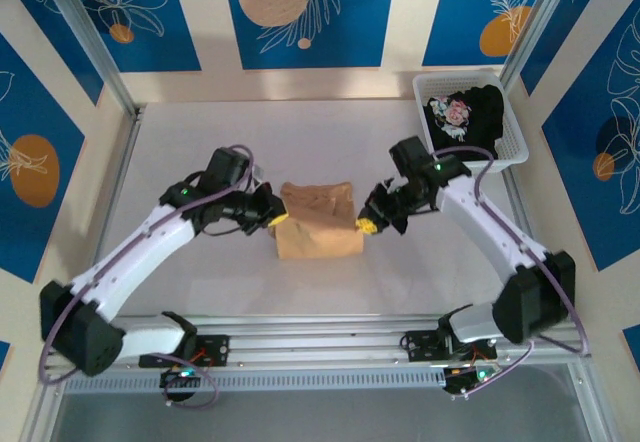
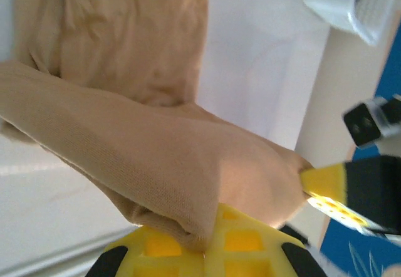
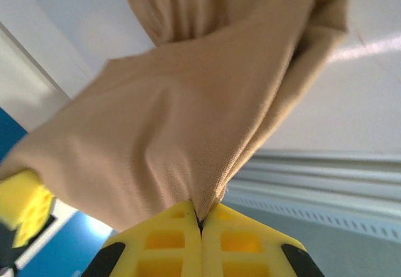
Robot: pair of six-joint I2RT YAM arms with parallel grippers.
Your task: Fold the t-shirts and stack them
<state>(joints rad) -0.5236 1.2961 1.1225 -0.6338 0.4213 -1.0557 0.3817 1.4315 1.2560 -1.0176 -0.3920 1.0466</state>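
I have both arms on the tan t-shirt [image 1: 318, 222], which hangs part-folded in a rough rectangle above the table, well apart from the white mesh basket [image 1: 512, 132] and nearer to the arm bases than the basket is. The left gripper [image 1: 272, 218] is clenched on the shirt edge farthest from the basket. In its wrist view the cloth runs straight down into the seam between the yellow pads. The right gripper [image 1: 368, 224] is clamped on the edge facing the basket, with the fabric bunched to a point where the pads meet. The black t-shirt [image 1: 462, 112] sits crumpled inside the basket, not yet folded.

My worry is the bite: each gripper seems to hold only a narrow pinch near the hem, so a quick move could pull the cloth free on one side. I also can't tell how many layers each pinch has caught. If one has fewer, the fold underneath may open or skew. Unequal height or timing between the arms would twist the rectangle.
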